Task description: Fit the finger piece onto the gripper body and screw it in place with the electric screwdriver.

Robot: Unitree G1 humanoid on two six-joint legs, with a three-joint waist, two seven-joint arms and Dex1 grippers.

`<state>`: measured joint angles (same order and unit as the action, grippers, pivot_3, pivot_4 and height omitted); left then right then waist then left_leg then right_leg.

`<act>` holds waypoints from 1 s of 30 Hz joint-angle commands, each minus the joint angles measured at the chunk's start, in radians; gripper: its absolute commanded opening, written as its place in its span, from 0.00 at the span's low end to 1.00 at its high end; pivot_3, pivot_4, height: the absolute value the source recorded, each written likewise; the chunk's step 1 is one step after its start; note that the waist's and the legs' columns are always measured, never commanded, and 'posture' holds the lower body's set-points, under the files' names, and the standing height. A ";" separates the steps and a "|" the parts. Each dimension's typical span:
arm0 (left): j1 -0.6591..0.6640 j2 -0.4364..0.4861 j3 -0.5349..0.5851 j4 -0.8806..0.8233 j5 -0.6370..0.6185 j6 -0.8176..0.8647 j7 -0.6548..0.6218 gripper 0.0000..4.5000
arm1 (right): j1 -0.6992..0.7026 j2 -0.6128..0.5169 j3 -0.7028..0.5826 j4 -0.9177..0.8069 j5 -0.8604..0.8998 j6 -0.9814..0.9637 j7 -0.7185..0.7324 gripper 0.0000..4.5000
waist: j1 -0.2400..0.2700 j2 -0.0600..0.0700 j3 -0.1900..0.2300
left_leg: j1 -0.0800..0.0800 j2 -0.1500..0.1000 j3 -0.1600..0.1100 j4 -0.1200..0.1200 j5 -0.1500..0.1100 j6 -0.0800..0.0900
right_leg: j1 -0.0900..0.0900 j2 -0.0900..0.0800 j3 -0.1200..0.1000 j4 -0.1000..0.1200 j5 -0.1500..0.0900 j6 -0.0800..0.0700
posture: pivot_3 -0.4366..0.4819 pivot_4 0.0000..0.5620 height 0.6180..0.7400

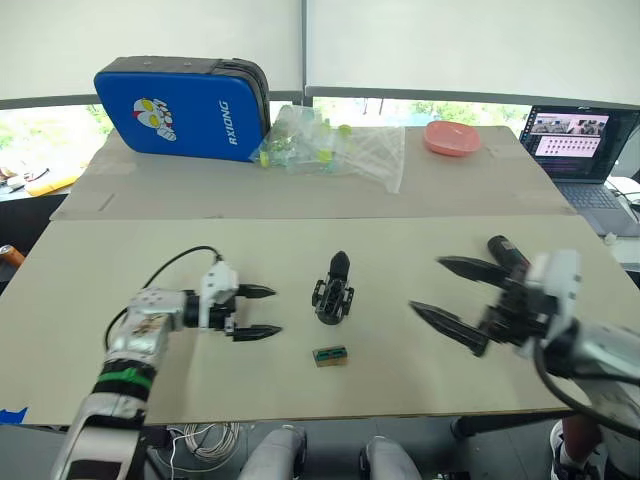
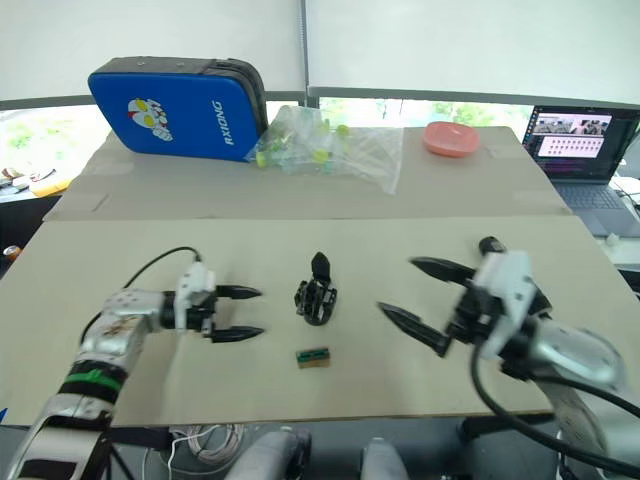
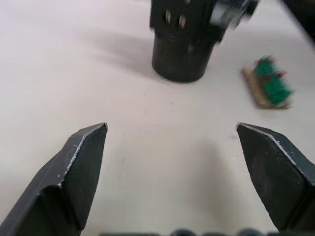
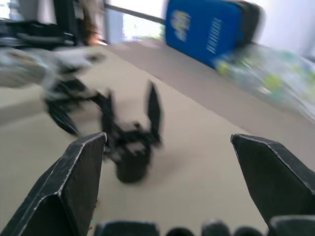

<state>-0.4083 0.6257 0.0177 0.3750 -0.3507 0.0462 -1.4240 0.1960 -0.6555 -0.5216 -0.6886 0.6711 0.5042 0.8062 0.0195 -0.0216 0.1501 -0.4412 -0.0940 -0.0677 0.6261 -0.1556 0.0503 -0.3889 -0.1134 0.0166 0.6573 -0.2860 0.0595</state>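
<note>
Facing a broad beige tabletop (image 1: 400,370), I have its near half almost bare, which leaves working room for both my arms. Far back sit a blue zip case with a cartoon figure (image 1: 180,108), a heap of clear plastic bags holding yellow-green bits (image 1: 330,145), a shallow pink dish (image 1: 451,138) and, off to my right, an open laptop (image 1: 578,150); all lie well apart from the work area.

My right gripper (image 1: 440,285) hangs above the table to the right of centre, its two long black fingers spread wide and holding nothing. Just behind my right wrist a dark rounded cylinder end (image 1: 503,251) pokes out; I judge it to be the matte-black electric screwdriver, probably parked there within this arm's reach, though most of it is hidden.

My left gripper (image 1: 262,312) rests low over the table on the left, fingers parted and empty, pointed toward the centre as if lined up for an approach.

Between the two grippers stands the black plastic gripper body (image 1: 334,291), upright on its round base with a pointed finger sticking up, near my left fingertips but not touching them. In the right wrist view it seems to carry two upright points, so I cannot tell whether the loose finger piece is already seated on it.

Just in front of it lies a small green-and-brown block (image 1: 330,355), apart from everything.
</note>
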 commanded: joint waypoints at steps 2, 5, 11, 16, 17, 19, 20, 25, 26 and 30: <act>0.020 0.025 0.096 -0.182 -0.121 0.104 0.054 0.99 | 0.190 0.048 -0.280 -0.031 -0.058 -0.116 -0.008 1.00 | 0.011 0.001 0.000 | 0.000 0.000 0.000 0.000 0.000 0.000 | 0.001 -0.001 0.000 -0.001 0.000 0.000 | 0.48 0.27 1.00; -0.002 0.031 0.147 -0.235 -0.181 0.196 0.116 0.99 | 0.321 0.124 -0.404 0.031 -0.094 -0.216 0.007 1.00 | 0.013 0.001 0.000 | 0.001 0.000 0.000 0.000 0.000 -0.001 | 0.001 -0.001 0.000 0.000 0.001 0.000 | 0.48 0.27 1.00; -0.041 0.037 0.169 -0.368 -0.294 0.360 0.167 0.99 | 0.479 0.241 -0.492 0.124 -0.048 -0.283 0.006 1.00 | 0.011 0.002 -0.001 | 0.001 0.001 0.000 0.000 0.000 -0.001 | 0.001 0.001 0.000 0.000 0.001 0.000 | 0.48 0.27 1.00; -0.064 0.029 0.154 -0.404 -0.297 0.373 0.180 0.99 | 0.411 0.144 -0.472 0.151 0.031 -0.157 -0.101 1.00 | -0.014 0.006 -0.002 | 0.001 0.001 0.001 0.000 0.000 -0.001 | 0.001 0.000 0.000 0.000 0.001 -0.001 | 0.48 0.27 1.00; -0.073 0.026 0.151 -0.413 -0.307 0.389 0.185 0.99 | 0.380 0.096 -0.455 0.167 0.044 -0.116 -0.109 1.00 | -0.016 0.006 -0.002 | 0.001 0.001 0.001 0.000 0.000 -0.001 | 0.001 0.000 0.000 -0.001 0.001 -0.001 | 0.48 0.27 1.00; -0.095 0.016 0.145 -0.428 -0.334 0.426 0.196 0.99 | 0.291 -0.022 -0.403 0.232 0.050 -0.032 -0.121 1.00 | -0.017 0.006 -0.002 | 0.001 0.001 0.001 0.000 0.000 0.000 | 0.001 0.000 -0.001 -0.001 0.001 -0.001 | 0.48 0.27 1.00; -0.107 0.009 0.141 -0.434 -0.342 0.438 0.204 0.99 | 0.239 -0.084 -0.359 0.283 0.014 -0.033 -0.107 1.00 | -0.017 0.006 -0.002 | 0.001 0.001 0.001 0.001 0.000 0.000 | 0.001 0.000 -0.001 -0.001 0.001 -0.001 | 0.48 0.27 1.00; -0.149 -0.019 0.124 -0.445 -0.368 0.478 0.227 0.99 | -0.011 -0.316 -0.108 0.607 -0.109 0.025 -0.031 1.00 | -0.004 0.006 -0.001 | 0.001 0.001 0.002 0.001 0.005 0.008 | 0.002 0.001 -0.003 -0.001 0.001 -0.001 | 0.48 0.27 1.00; -0.153 -0.019 0.120 -0.445 -0.368 0.481 0.227 0.99 | -0.076 -0.343 -0.052 0.684 -0.144 0.025 -0.029 1.00 | -0.003 0.005 -0.001 | 0.001 0.001 0.002 0.001 0.005 0.008 | 0.002 0.001 -0.003 -0.002 0.001 -0.001 | 0.48 0.27 1.00; -0.156 -0.015 0.113 -0.454 -0.372 0.488 0.223 0.99 | -0.300 -0.403 0.142 0.945 -0.248 0.016 0.035 1.00 | -0.004 0.006 -0.001 | -0.002 0.001 0.005 0.000 0.005 0.009 | 0.003 0.002 -0.002 -0.001 0.001 -0.001 | 0.48 0.27 1.00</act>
<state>-0.5497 0.6024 0.1224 -0.0441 -0.7065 0.5291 -1.1976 -0.0440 -1.0268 -0.4252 0.1707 0.4726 0.5354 0.8108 0.0156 -0.0160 0.1494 -0.4429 -0.0930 -0.0619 0.6263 -0.1511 0.0595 -0.3865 -0.1117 0.0144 0.6563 -0.2851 0.0588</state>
